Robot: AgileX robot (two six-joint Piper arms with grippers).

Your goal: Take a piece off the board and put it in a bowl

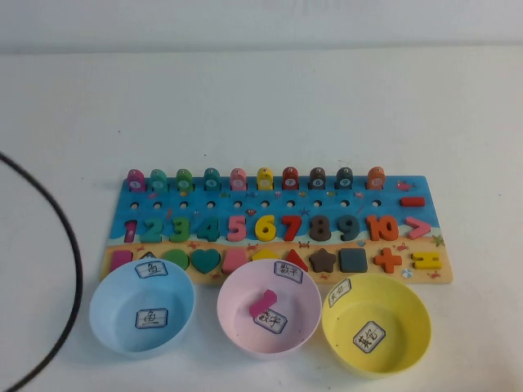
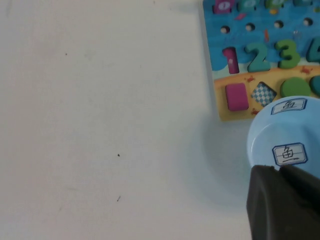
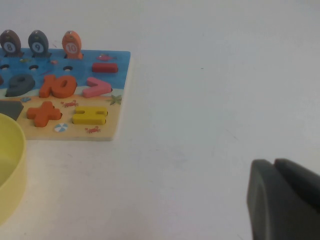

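While neither of my arms shows in the high view, my left gripper (image 2: pixel 280 200) hangs high off the table's left side, just beside the light blue bowl (image 1: pixel 141 306), and my right gripper (image 3: pixel 282 200) hangs over bare table off the board's right end. Both pincers look pressed nearly together, holding nothing. The magenta peg (image 1: pixel 136 180) stands upright at the far-left end of the peg row on the wooden board (image 1: pixel 274 229), untouched. The blue bowl sits against the board's near edge, beside a pink bowl (image 1: pixel 269 309) holding one pink block (image 1: pixel 265 300) and a yellow bowl (image 1: pixel 376 322). I judge the bowls are lined up close for short carries, and my left arm is the nearer one for this peg.
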